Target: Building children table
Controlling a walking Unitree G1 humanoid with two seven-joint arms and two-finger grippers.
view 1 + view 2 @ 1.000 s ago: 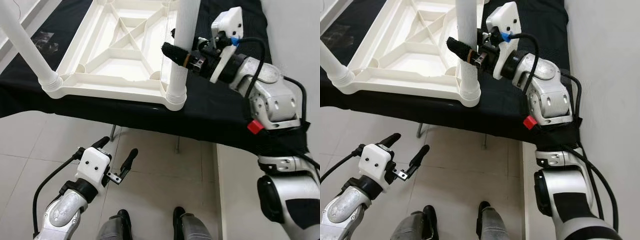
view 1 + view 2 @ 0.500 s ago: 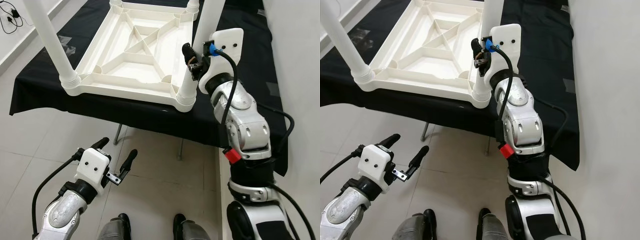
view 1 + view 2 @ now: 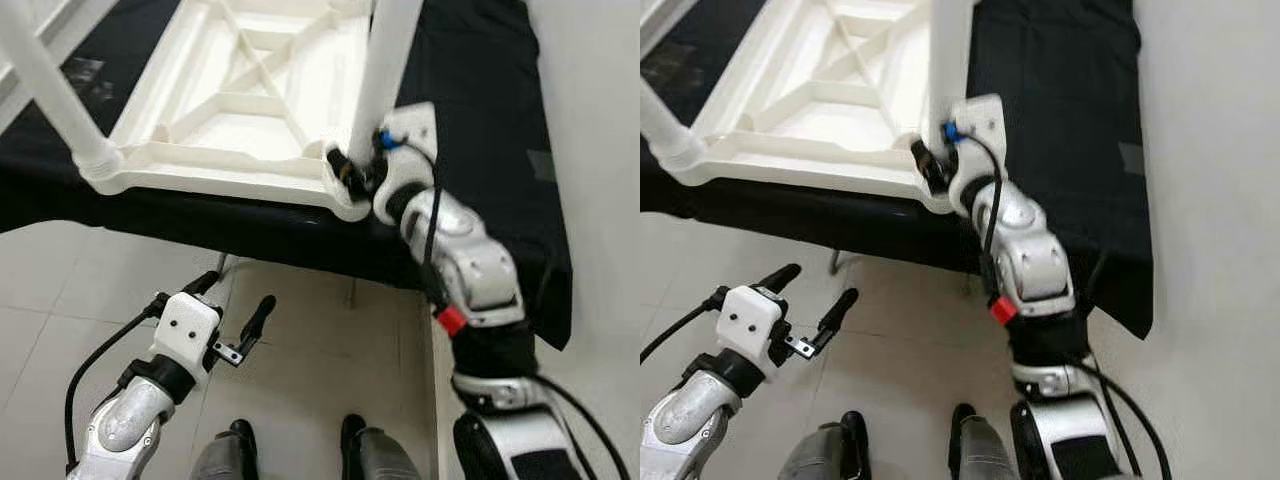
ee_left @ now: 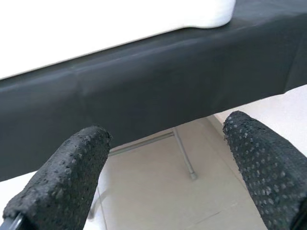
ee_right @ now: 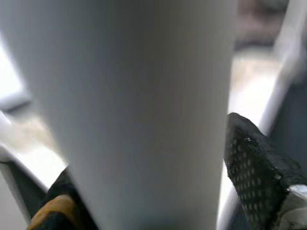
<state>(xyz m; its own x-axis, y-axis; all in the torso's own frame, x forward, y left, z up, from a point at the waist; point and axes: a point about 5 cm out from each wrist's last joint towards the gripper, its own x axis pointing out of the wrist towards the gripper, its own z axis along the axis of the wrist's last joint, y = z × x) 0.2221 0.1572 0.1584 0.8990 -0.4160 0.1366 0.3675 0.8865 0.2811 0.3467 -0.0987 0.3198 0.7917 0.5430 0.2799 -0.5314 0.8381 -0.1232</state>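
Note:
A white plastic children's table (image 3: 245, 105) lies upside down on a black-covered bench (image 3: 470, 90). One white leg (image 3: 388, 60) stands up from its near right corner socket, and another leg (image 3: 45, 85) rises from the near left corner. My right gripper (image 3: 350, 172) is open around the right leg just above the socket. In the right wrist view the leg (image 5: 139, 115) sits between the black fingers (image 5: 254, 167). My left gripper (image 3: 235, 315) hangs open, holding nothing, at about bench-top height in front of the bench; the same gripper (image 4: 163, 177) faces the cloth edge in its wrist view.
The black cloth's front edge (image 3: 250, 225) hangs over a metal bench leg (image 4: 184, 155). Pale floor tiles (image 3: 320, 340) lie below, with my feet (image 3: 235, 440) at the bottom. A white wall (image 3: 600, 150) runs along the right side.
The camera view has shifted. My right gripper is now lower around the leg, open, close to the corner socket, with the arm drawn in under it. The left arm has stayed put.

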